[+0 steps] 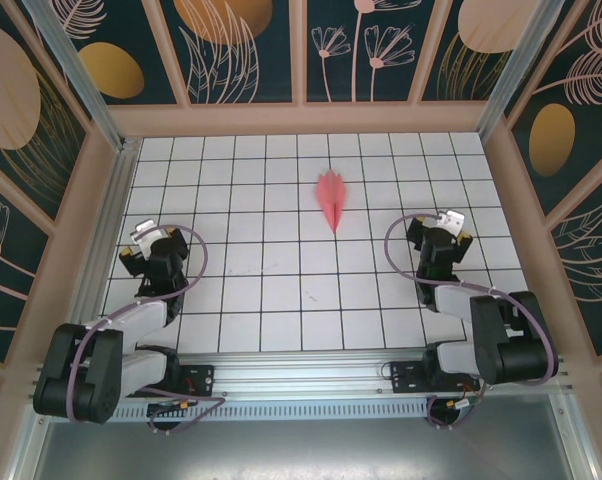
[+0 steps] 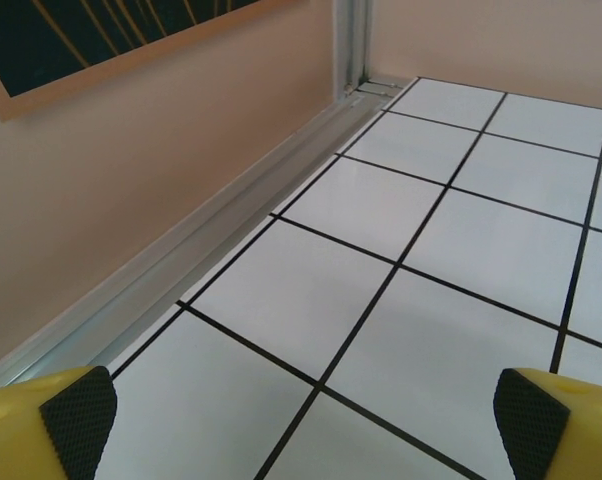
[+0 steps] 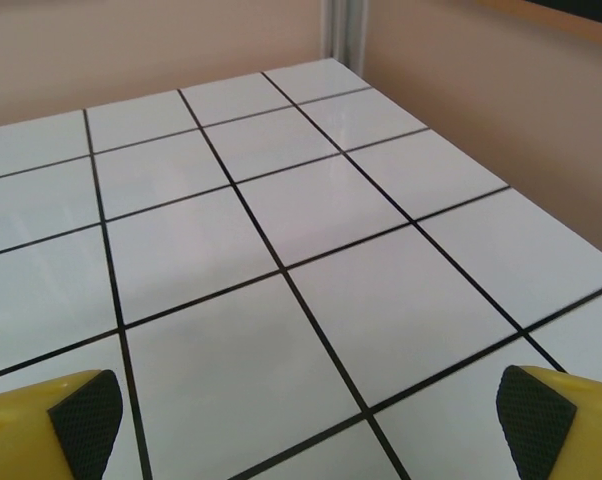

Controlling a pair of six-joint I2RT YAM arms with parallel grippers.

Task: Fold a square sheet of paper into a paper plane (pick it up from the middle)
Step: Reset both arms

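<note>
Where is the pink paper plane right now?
In the top view, the paper plane lies on the tiled table, mid-width and toward the back wall, between the left tool and the right tool, touching neither.

The paper plane (image 1: 331, 198) lies far-centre on the table (image 1: 243, 300).

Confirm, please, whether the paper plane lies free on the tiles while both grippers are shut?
Not quite: the left gripper and right gripper stand open, not shut, as both wrist views show. The paper plane does lie free.
</note>
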